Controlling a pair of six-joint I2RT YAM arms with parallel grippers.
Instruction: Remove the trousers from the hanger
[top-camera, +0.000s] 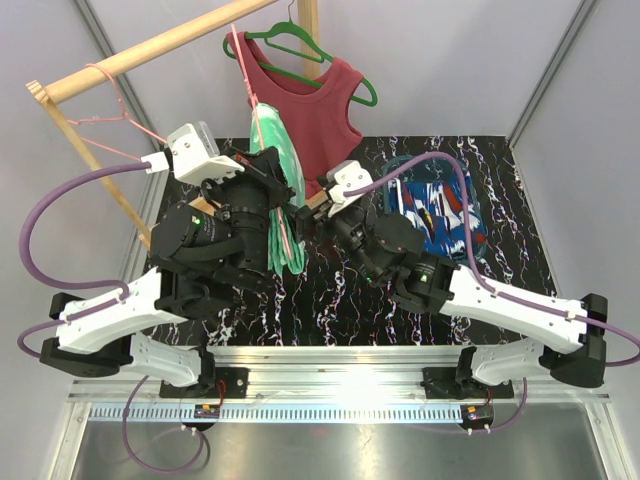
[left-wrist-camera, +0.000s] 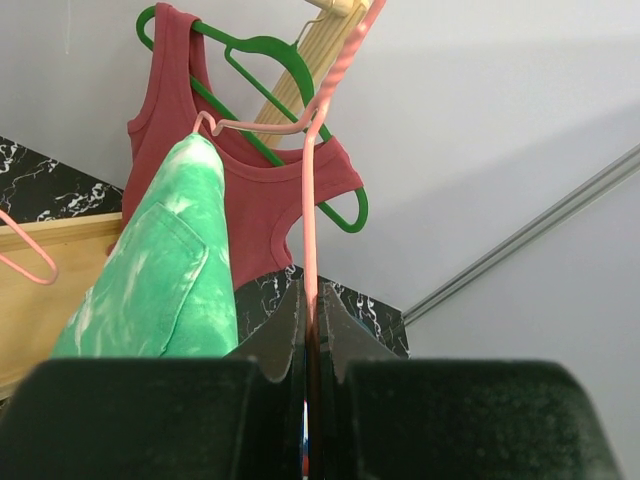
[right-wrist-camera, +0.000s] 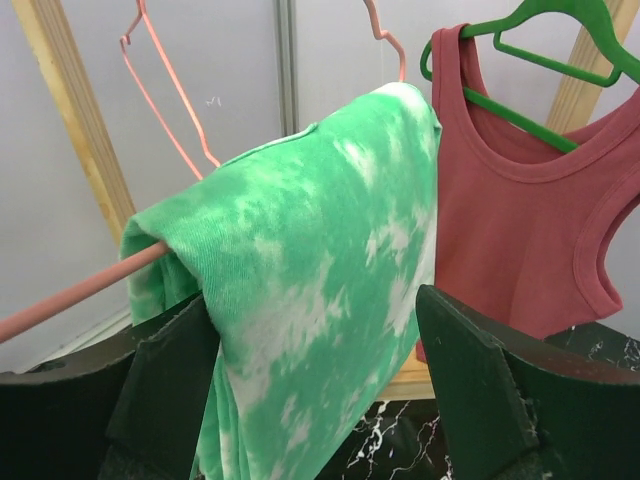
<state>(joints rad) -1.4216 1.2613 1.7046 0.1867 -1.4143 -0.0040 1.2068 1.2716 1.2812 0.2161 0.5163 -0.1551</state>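
below the rail (top-camera: 160, 45), left pincer (left-wrist-camera: 312, 312) clamps the pink hanger (left-wrist-camera: 308, 220) to steady it; right pincer (right-wrist-camera: 310, 305) stands apart around the green trousers (right-wrist-camera: 320, 220), ready to pull

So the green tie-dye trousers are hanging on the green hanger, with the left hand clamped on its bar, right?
No, the trousers hang on the pink hanger, as the left wrist view shows; the left hand is clamped on its bar.
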